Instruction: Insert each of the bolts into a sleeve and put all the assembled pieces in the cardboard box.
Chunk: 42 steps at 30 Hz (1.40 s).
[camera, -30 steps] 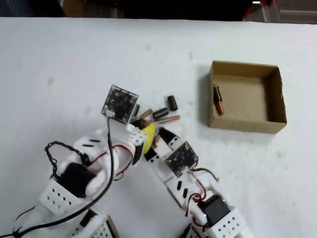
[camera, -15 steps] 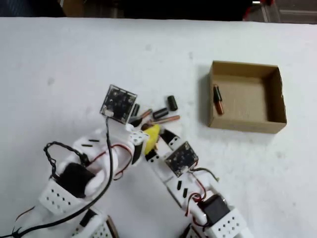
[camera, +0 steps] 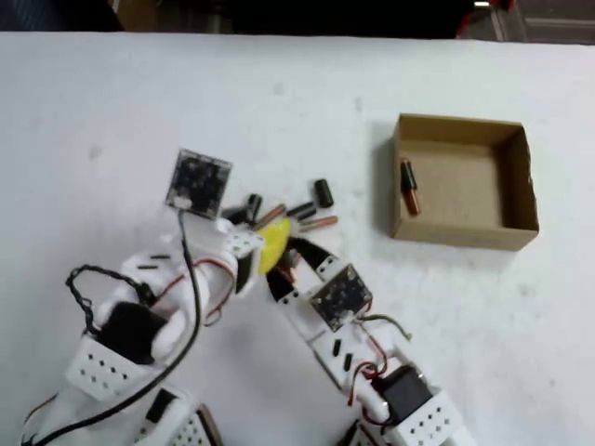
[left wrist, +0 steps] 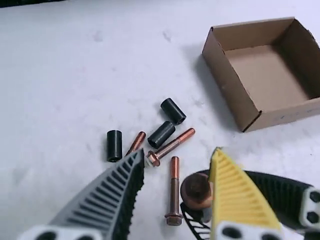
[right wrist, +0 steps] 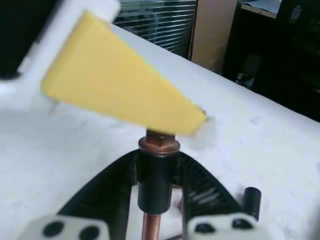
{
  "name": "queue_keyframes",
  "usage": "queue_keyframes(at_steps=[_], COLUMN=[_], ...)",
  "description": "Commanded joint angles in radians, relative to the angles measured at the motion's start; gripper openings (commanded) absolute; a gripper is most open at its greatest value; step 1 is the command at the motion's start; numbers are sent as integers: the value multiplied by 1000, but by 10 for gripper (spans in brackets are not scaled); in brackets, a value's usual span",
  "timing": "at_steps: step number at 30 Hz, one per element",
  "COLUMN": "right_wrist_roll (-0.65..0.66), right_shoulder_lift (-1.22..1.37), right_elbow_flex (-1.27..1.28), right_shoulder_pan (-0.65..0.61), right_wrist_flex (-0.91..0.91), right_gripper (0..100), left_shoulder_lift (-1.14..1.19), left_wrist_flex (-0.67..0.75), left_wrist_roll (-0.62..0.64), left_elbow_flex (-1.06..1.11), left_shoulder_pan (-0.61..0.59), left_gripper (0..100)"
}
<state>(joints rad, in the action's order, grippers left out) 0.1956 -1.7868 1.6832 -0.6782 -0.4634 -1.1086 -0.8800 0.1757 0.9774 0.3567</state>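
Right wrist view: a bolt [right wrist: 159,145] sits through a black sleeve [right wrist: 155,187], and the right gripper [right wrist: 156,165] is clenched on that sleeve. The left gripper [left wrist: 176,155] hangs released just beside it, its yellow finger [right wrist: 125,85] close over the bolt's head. Three loose bolts [left wrist: 171,146] and three loose sleeves [left wrist: 161,134] lie mid-desk [camera: 139,93]. The cardboard box [camera: 460,121] stands toward the desk's right edge, with one assembled piece [camera: 408,188] inside against the wall nearest the loose parts.
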Motion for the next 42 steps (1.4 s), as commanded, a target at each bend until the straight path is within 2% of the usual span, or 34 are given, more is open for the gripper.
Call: queue_keyframes(at_steps=[1, 9, 13, 16, 21, 32, 39, 42], right_wrist_roll=[17, 17, 17, 17, 17, 12, 9, 9], right_shoulder_lift=[-5, -4, -10, -10, -12, -12, -12, -12], right_elbow_flex=[8, 8, 8, 8, 0, -5, -5, -5], right_shoulder_pan=[-4, -2, 25, 77, 150, 351, 435, 519], right_wrist_flex=[1, 1, 1, 5, 12, 67, 74, 151], right_gripper=[17, 17, 17, 17, 17, 17, 17, 17], left_shoulder_lift=[-19, -19, -19, -19, -18, -13, -13, -16], left_wrist_flex=[74, 112, 0, -97, -107, 190, 279, 315], left_wrist_roll=[8, 6, 5, -69, -143, -143, -143, -143], left_elbow_flex=[-18, -31, -81, -127, -94, 144, 236, 276], left_shoulder_pan=[-31, -33, -56, -94, -139, -180, -180, -182], left_gripper=[229, 227, 226, 226, 226, 226, 226, 226])
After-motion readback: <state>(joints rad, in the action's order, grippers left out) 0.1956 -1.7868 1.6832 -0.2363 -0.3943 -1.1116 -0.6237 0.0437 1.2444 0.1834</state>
